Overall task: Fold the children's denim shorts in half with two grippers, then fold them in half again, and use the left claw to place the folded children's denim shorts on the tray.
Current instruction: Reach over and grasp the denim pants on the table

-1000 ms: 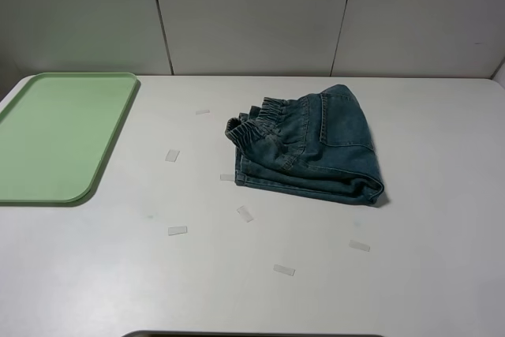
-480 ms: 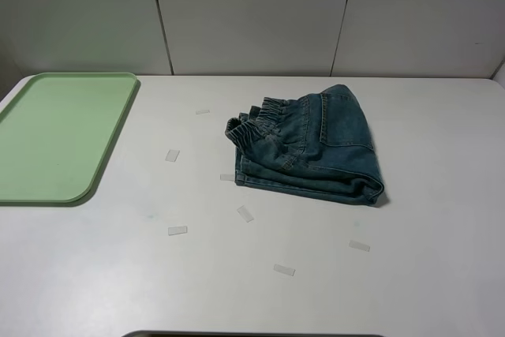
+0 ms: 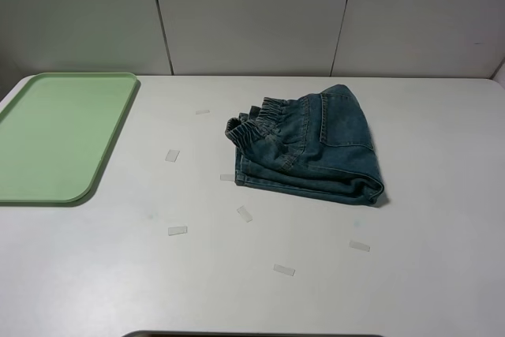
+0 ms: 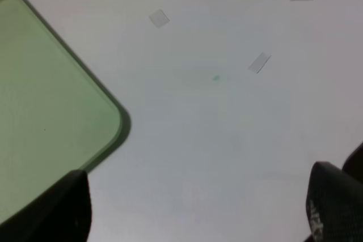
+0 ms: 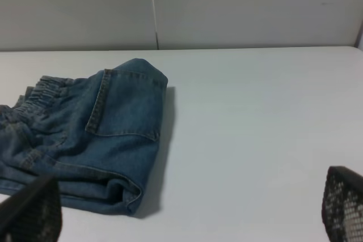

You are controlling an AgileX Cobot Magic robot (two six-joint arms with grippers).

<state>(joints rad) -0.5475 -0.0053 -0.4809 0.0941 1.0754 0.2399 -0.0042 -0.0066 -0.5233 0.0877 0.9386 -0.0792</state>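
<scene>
You have children's denim shorts (image 3: 308, 147) lying bundled, seemingly folded, ahead of the empty, spread right gripper (image 5: 187, 208); left claw (image 4: 198, 208) likewise spread, tray (image 3: 47, 136) beside it bare: pickup and placing remain.

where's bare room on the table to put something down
The tray holds nothing. The table is bare right of the denim shorts out to its edge. Most cluttered: between tray and shorts and in front of the shorts, where small tape strips lie.
</scene>
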